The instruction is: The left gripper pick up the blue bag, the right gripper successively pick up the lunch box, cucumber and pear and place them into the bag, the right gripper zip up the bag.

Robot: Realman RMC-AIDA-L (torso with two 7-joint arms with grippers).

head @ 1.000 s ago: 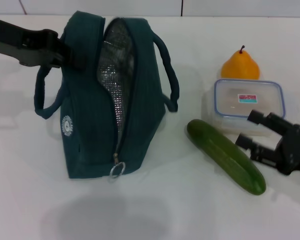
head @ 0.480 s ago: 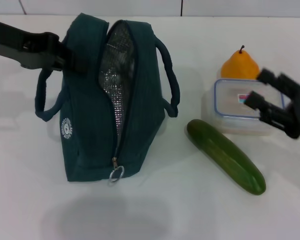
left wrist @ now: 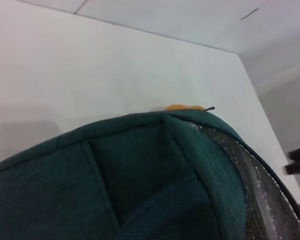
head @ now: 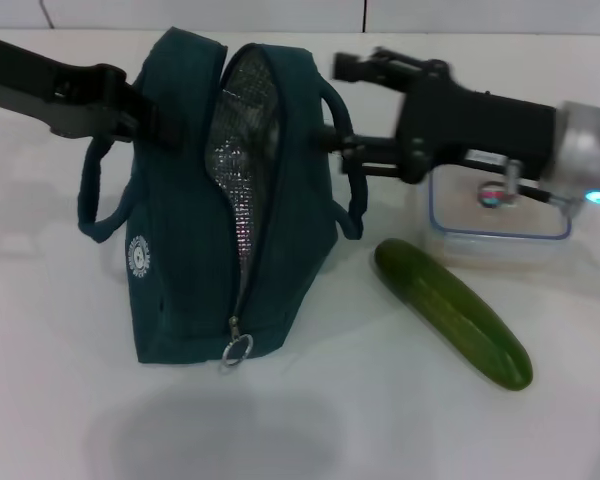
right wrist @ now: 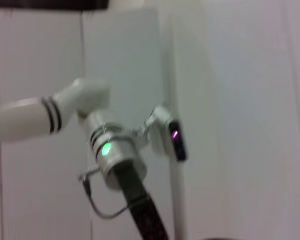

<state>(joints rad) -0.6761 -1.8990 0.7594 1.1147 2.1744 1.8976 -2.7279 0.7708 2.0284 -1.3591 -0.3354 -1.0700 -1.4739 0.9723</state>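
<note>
The left gripper clamps the top edge of the bag, holding it upright and unzipped on the white table, foil lining showing. The right gripper hangs open and empty beside the bag's handle, fingers spread. Nothing appears packed: the box sits under the right arm, the cucumber lies just in front of it, and the pear peeks past the bag in the left wrist view. All three placements and the zipping remain.
</note>
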